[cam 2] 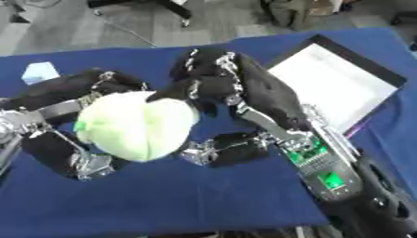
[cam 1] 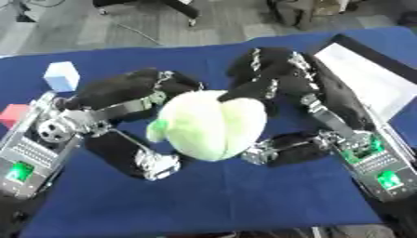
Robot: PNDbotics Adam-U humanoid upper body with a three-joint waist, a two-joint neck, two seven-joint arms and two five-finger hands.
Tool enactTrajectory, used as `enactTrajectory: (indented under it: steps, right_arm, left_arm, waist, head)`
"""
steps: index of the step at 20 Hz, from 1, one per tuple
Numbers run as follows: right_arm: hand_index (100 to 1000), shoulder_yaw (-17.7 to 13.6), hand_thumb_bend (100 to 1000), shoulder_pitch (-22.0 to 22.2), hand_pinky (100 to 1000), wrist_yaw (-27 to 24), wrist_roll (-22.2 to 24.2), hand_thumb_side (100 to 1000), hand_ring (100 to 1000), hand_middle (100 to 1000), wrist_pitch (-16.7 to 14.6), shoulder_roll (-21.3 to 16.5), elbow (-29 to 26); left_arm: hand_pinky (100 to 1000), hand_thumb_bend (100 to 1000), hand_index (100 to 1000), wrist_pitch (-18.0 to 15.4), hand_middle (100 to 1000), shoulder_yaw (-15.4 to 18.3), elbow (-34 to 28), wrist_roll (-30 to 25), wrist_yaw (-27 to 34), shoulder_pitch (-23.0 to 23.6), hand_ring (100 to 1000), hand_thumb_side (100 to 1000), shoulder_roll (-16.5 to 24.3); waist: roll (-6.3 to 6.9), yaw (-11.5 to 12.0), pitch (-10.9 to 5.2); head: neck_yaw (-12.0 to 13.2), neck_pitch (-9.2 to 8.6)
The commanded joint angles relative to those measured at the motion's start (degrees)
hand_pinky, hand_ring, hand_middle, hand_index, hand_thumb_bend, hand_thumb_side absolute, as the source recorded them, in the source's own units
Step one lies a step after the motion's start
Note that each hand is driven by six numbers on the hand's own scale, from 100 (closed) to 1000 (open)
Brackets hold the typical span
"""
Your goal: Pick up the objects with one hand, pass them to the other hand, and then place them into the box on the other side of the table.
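A pale green, round soft toy [cam 1: 213, 124] is held above the blue table, in the middle of the view. My left hand [cam 1: 122, 90] wraps it from the left, fingers curled over its top and thumb under its lower left. My right hand [cam 1: 273, 76] wraps it from the right, fingers bent over its upper right and thumb beneath its lower right. Both hands touch the toy at once. The white box [cam 2: 334, 79] with a dark rim lies at the table's far right.
A light blue cube [cam 1: 62, 76] and a red cube [cam 1: 11, 114] sit at the left side of the blue table [cam 1: 204, 200]. Grey floor and chair legs lie beyond the far edge.
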Motion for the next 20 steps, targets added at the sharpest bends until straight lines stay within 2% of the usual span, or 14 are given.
enactTrajectory:
  steps: [1, 6, 10, 14, 17, 20]
  right_arm:
    - [266, -1.7, 147, -0.5, 626, -0.2, -1.7, 100, 513, 165, 0.2, -0.1, -0.9]
    - [265, -3.4, 101, 0.1, 627, -0.7, -4.8, 100, 513, 170, 1.4, 0.0, -0.9]
    - [264, -5.0, 100, 0.5, 626, -1.3, -7.4, 100, 512, 179, 2.5, 0.0, -0.9]
    - [267, -8.1, 100, 1.1, 628, -1.8, -10.5, 100, 513, 188, 4.6, -0.5, -0.9]
    - [278, -11.7, 100, 2.2, 630, -1.8, -13.1, 100, 519, 186, 8.2, -2.2, -0.9]
    - [301, -15.6, 100, 3.9, 633, -1.5, -15.2, 100, 528, 177, 14.2, -5.1, -0.9]
  left_arm:
    - [823, 100, 809, 0.0, 647, 1.5, 1.1, 0.6, -0.1, 0.1, 666, 689, 0.6]
    - [824, 100, 808, -0.2, 647, 2.3, 3.5, 1.4, -1.1, 1.1, 666, 702, 0.3]
    - [824, 100, 805, -0.4, 645, 2.9, 5.2, 2.2, -1.6, 1.8, 664, 705, 0.0]
    - [823, 100, 802, -0.3, 643, 4.0, 6.6, 3.5, -2.4, 3.1, 660, 694, -0.1]
    - [822, 100, 795, 0.1, 638, 5.6, 7.6, 5.5, -3.0, 4.8, 655, 676, -0.3]
    - [817, 100, 778, 0.6, 625, 7.9, 7.8, 8.7, -3.0, 6.7, 642, 626, -0.8]
  waist:
    - [-0.15, -0.1, -0.54]
    - [-0.08, -0.3, -0.46]
    - [-0.03, -0.4, -0.42]
    - [0.06, -0.5, -0.42]
    - [0.12, -0.5, -0.39]
    - [0.24, -0.2, -0.24]
  head:
    - [0.2, -0.15]
    - [0.3, -0.15]
    - [0.3, -0.15]
    - [0.2, -0.15]
    - [-0.7, -0.15]
    - [-3.5, -0.15]
